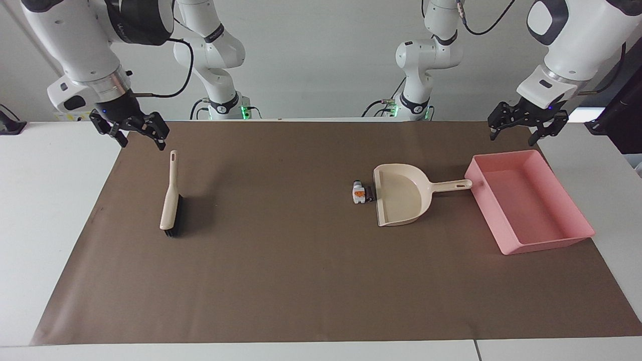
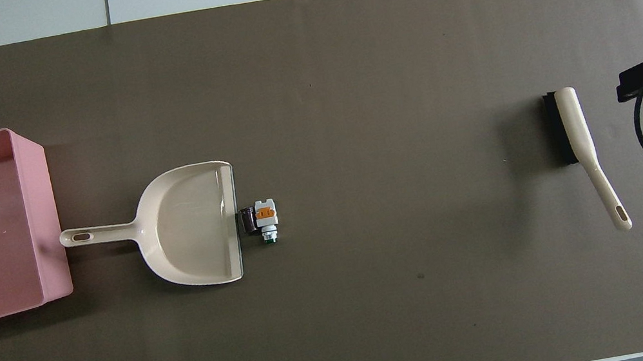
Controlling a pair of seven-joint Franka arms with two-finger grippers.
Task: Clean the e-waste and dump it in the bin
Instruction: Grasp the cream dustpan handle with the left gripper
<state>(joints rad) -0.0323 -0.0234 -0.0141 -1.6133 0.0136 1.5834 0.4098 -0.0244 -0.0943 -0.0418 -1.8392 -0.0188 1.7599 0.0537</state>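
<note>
The e-waste point(image 1: 359, 192) is a tiny white and orange part with a black portion. It lies on the brown mat right at the lip of the beige dustpan point(image 1: 401, 200). It also shows in the overhead view point(image 2: 264, 218), against the dustpan point(image 2: 192, 228). The pink bin point(image 1: 549, 245) stands by the dustpan's handle, toward the left arm's end, and its wall shows in the overhead view point(image 2: 42, 207). My left gripper point(image 1: 511, 136) is open and empty, raised over the bin. My right gripper point(image 1: 140, 142) is open and empty, raised near the brush's head.
A beige hand brush point(image 1: 170, 200) with black bristles lies on the mat toward the right arm's end, its handle pointing at the robots; it also shows in the overhead view point(image 2: 579, 137). The brown mat point(image 1: 281, 281) covers most of the white table.
</note>
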